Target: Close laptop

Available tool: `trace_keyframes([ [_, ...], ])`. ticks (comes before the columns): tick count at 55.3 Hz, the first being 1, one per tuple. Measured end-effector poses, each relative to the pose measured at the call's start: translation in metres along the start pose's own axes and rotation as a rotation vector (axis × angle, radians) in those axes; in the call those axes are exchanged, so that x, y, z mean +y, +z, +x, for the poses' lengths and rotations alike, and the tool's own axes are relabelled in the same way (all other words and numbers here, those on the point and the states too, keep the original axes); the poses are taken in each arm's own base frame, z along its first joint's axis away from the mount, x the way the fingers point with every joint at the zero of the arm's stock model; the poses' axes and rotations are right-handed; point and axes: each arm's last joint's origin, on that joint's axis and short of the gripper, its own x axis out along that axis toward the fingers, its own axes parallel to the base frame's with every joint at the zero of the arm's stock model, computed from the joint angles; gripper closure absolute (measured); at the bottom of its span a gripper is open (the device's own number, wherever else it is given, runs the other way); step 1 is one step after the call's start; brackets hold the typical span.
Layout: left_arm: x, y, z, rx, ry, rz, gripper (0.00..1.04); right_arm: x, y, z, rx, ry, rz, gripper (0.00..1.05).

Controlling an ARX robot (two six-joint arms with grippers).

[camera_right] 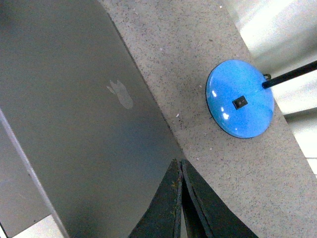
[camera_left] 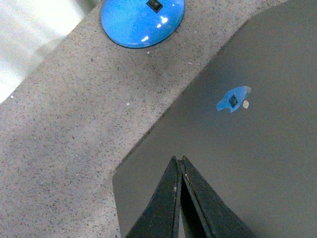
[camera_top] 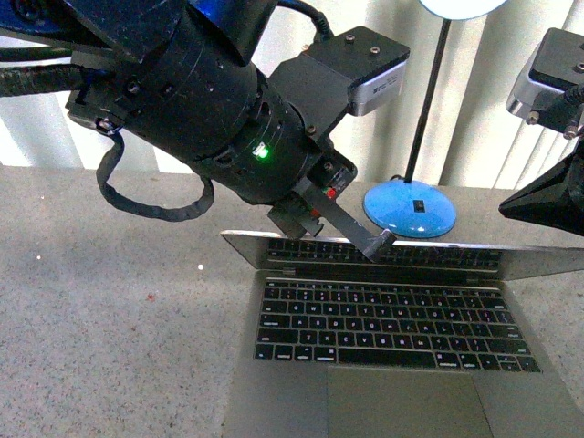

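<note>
Now we see the laptop [camera_top: 392,319] filling the lower centre and right of the front view, lid tipped far forward, its top edge running left to right. Our left gripper [camera_top: 381,243], fingers pinched together on nothing, meets that edge mid-span and is nearer. Our right gripper [camera_right: 180,166], also pinched empty, is cut off at the front view's right edge. We cannot see the hinge.

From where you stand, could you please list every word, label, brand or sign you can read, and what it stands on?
No words or numbers are legible.
Apple logo, sign only: on the laptop lid.
Keyboard legends: too blurred to read.
Marking on the wrist camera: too small to read.
</note>
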Motion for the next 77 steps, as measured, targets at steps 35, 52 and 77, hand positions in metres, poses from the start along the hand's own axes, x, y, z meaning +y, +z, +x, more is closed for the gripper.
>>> trace_keyframes([
  [35,-0.011,-0.016,0.007,0.015,-0.031,0.0,1.01,0.023,-0.017,0.015,0.022,0.064,0.011,1.02],
  [52,-0.022,-0.032,0.014,0.05,-0.063,-0.01,1.01,0.029,-0.026,0.021,0.038,0.083,0.019,1.02],
  [77,-0.028,-0.045,0.018,0.048,-0.075,-0.044,1.01,0.033,-0.031,0.03,0.052,0.098,0.021,1.02],
])
